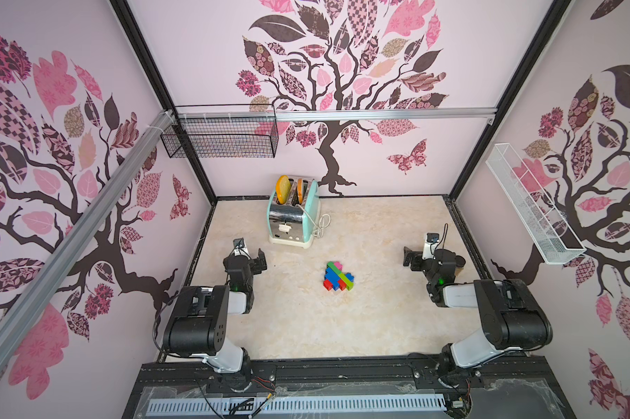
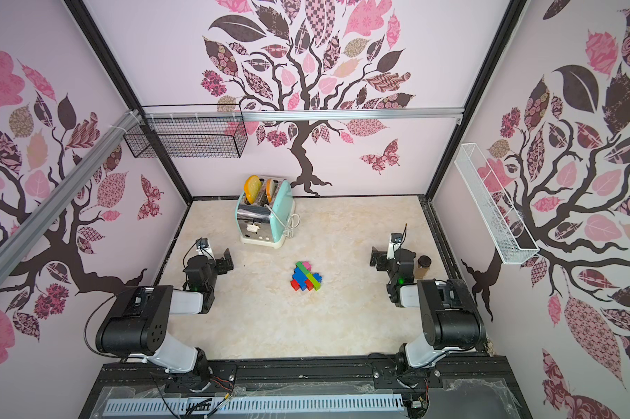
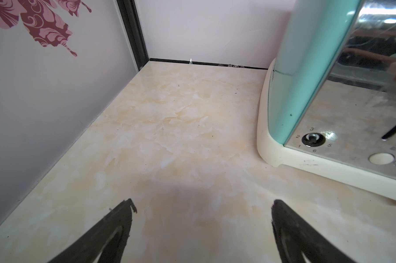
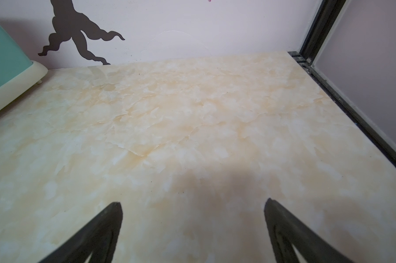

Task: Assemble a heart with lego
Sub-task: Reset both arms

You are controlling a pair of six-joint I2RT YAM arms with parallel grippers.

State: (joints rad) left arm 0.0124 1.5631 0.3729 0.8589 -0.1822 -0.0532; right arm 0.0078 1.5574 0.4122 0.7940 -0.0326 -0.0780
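Heart (image 1: 338, 276) assembled, sitting on counter (image 1: 299, 326). Left end effector (image 3: 202, 202) and right end effector (image 4: 193, 202) both wide open, empty, well apart from it.

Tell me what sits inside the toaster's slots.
Two bread slices stand in the toaster, one per slot: a yellow-orange slice and a browner slice. Their upper parts stick out; their lower parts are hidden inside the slots.

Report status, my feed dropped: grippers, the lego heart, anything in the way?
Left gripper open, empty. Right gripper open, empty. Heart mid-table between the arms, untouched. Toaster at the back, not in the way.
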